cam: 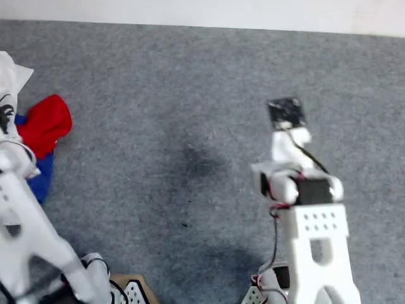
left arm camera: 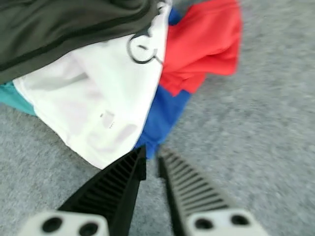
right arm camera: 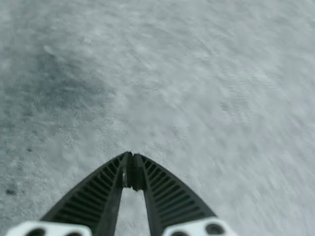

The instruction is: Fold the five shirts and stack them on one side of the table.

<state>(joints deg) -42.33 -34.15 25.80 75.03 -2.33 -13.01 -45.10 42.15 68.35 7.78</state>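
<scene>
The five shirts lie in one loose, unfolded heap just ahead of the left end effector (left arm camera: 151, 156). A dark shirt (left arm camera: 64, 24) is draped over a white shirt (left arm camera: 98, 98), a teal shirt (left arm camera: 12, 96) peeks out beyond it to one side, and a blue shirt (left arm camera: 165, 115) and a red shirt (left arm camera: 202, 44) spread out under the other. Nothing looks folded yet, so the task seems to be at its start, with the first garment to be drawn from the heap.

The left end effector hovers with its fingers barely parted and holds nothing. Its tips are almost at the edge of the white and blue cloth. The right end effector (right arm camera: 132, 162) is closed on nothing, well apart from the heap and over bare table (cam: 190, 82).

The next move likely calls for the left fingers to spread wider, drop onto one shirt's hem only, and drag it toward the right end effector so both can flatten it.

The table is covered in grey, felt-like cloth with a darker blotch near the middle. A pale wall (cam: 202, 11) runs beyond its far edge.
</scene>
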